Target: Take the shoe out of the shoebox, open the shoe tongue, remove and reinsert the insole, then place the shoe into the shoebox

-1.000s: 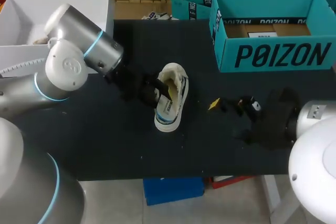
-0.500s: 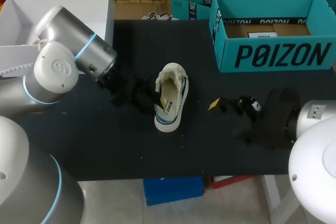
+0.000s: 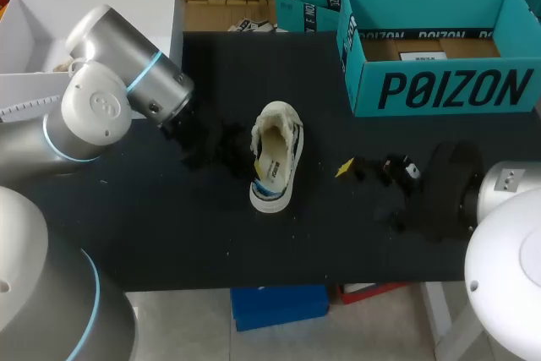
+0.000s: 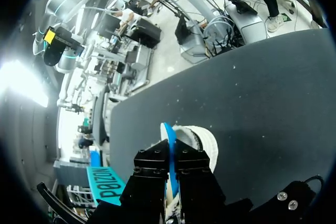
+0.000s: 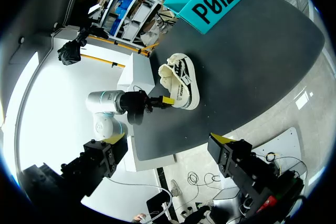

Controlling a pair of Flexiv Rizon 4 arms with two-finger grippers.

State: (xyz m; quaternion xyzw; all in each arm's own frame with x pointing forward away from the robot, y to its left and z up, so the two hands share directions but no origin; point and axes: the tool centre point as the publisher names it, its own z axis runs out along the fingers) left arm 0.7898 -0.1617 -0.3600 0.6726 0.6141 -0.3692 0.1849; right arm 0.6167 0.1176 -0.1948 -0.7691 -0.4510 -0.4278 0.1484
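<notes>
Pinching insole (image 4: pixel 167 132) edge at shoe (image 3: pixel 277 154) rim, left gripper (image 4: pixel 169 157) sits slightly farther back than second ago; shoe stays put, outside shoebox (image 3: pixel 439 90). Insole step seemingly unfinished. Right gripper (image 3: pixel 370 166) spread, idle.

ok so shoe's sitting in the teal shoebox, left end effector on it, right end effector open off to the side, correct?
No. The head view shows the shoe on the black table, outside the teal shoebox. The rest holds: left end effector on it, right end effector open off to the side.
</notes>
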